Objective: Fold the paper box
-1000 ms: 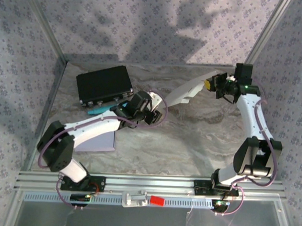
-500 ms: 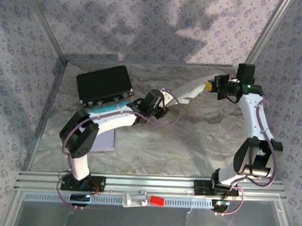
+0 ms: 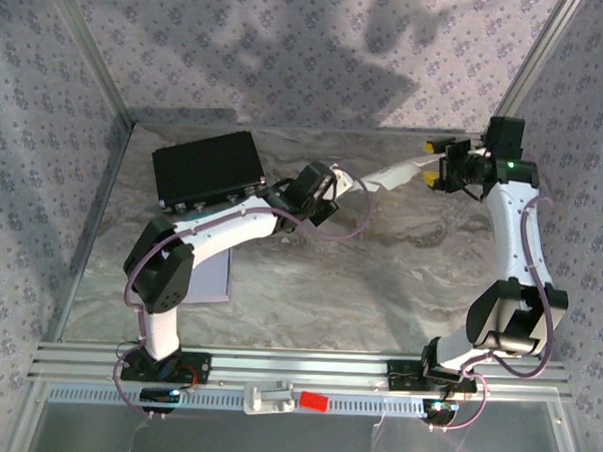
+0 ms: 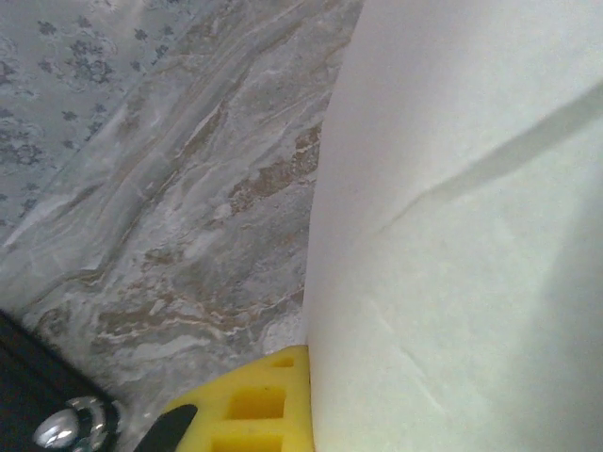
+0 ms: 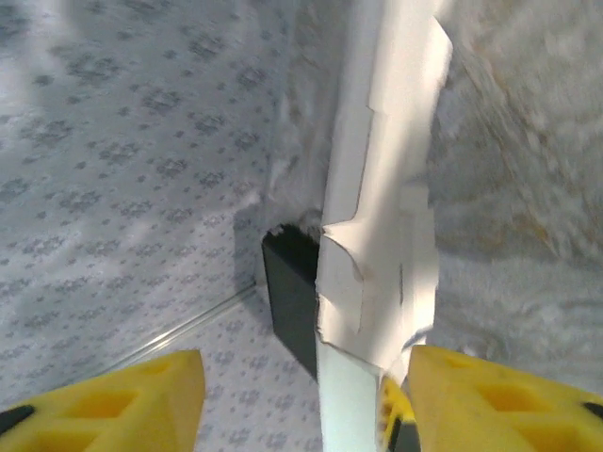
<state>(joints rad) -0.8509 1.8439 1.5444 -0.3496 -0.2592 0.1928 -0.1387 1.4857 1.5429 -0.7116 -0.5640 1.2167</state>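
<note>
The left fingers (image 4: 243, 412) have just pressed together on one end of the paper box (image 3: 396, 174), and the right fingers (image 5: 113, 405) have spread, releasing the other end. The flat box spans between both arms over the far table (image 3: 379, 279). The handover looks complete, and no fold has been made yet.

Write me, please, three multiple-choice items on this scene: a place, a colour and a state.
1. Where on the table is the black case? A far left; B between the arm bases; C under the right arm.
2. What colour are the fingers? A red; B yellow; C blue.
3. How do the fingers of the right gripper stand? A shut on the black case; B shut on nothing; C apart, the paper box between them.
A, the top view shows it there; B, both wrist views show yellow; C, the right wrist view shows the gap.
</note>
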